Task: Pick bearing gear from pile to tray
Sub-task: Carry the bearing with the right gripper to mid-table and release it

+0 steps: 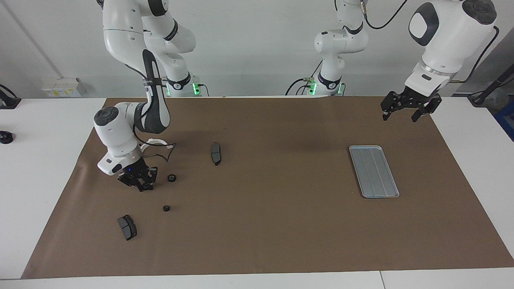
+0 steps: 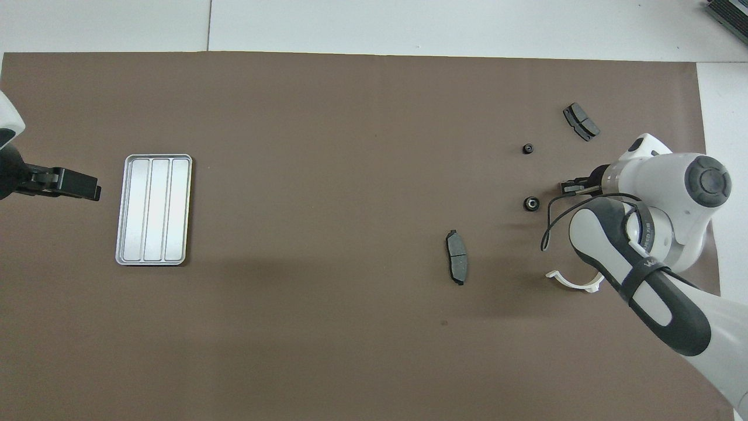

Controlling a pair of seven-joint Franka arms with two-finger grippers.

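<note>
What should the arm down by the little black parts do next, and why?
Probably lift straight up: the right gripper seems shut on a gear at the mat, and the tray lies toward the left arm's end, where the left gripper waits open.

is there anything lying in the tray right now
No, the tray shows only its bare grooved floor, and every loose part lies toward the right arm's end of the table.

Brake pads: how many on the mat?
2. One brake pad lies nearer the robots; the other brake pad lies farthest out, at the right arm's end. More may be hidden.
</note>
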